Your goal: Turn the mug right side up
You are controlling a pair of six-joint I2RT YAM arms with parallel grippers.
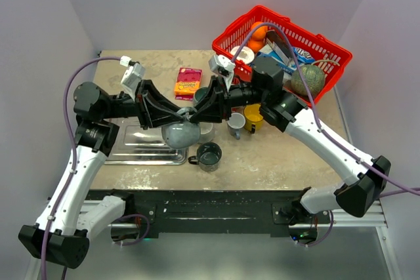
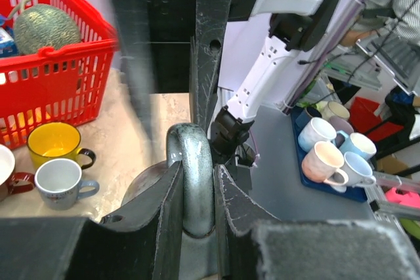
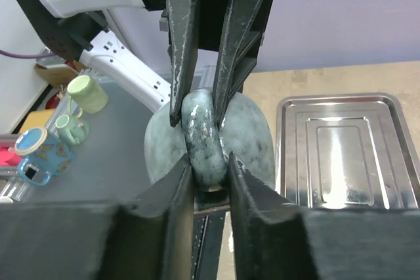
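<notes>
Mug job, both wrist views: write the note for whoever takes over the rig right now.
Grippers: left gripper jaws shut on the handle of the mug; right gripper jaws closed on the same handle from the opposite side.
Position: mug appears held above the table, by the metal tray.
Done: mug picked up.
Left: turn it upright and set it down; its opening is not visible, so tilt is unclear.

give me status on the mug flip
Left gripper shut on mug handle. Right gripper shut on same handle, opposite side. Dark mug close by, tray alongside.
</notes>
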